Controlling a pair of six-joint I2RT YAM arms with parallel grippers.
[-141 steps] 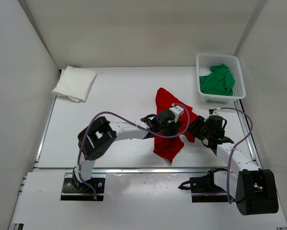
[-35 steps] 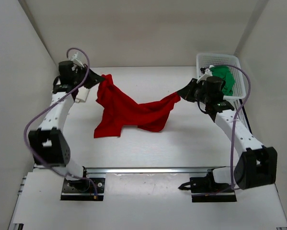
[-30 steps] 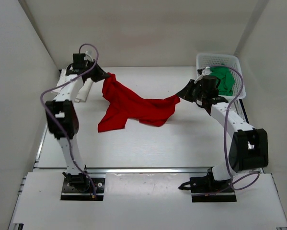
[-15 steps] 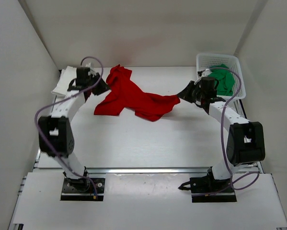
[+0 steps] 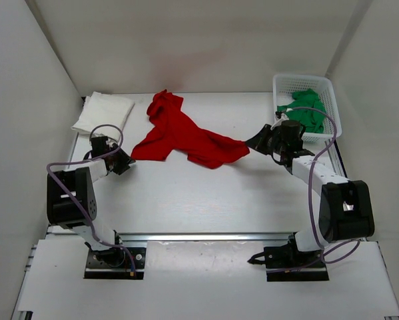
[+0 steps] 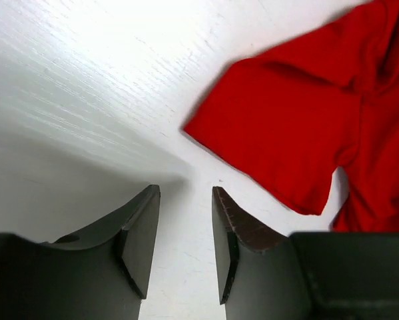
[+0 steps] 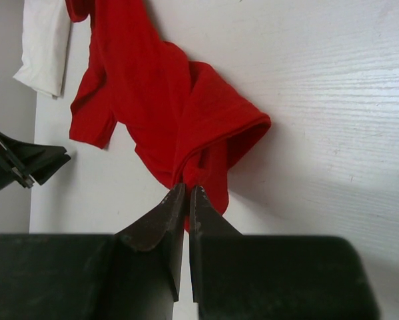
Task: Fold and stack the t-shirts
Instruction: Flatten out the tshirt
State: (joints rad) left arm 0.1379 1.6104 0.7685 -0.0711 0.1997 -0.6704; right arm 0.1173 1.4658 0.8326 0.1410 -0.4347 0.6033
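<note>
Red t-shirt (image 5: 186,137) lies crumpled on table (image 5: 186,200), far-centre. Its R corner is pinched tight in right gripper (image 7: 187,189). Left gripper (image 6: 186,192): jaws apart, empty, sleeve just ahead, not touching. White t-shirt (image 5: 104,115) folded far-L; green t-shirt (image 5: 304,111) in basket (image 5: 284,81).

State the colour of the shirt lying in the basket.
Green. The shirt in the white lattice basket shows best in the top external view.
</note>
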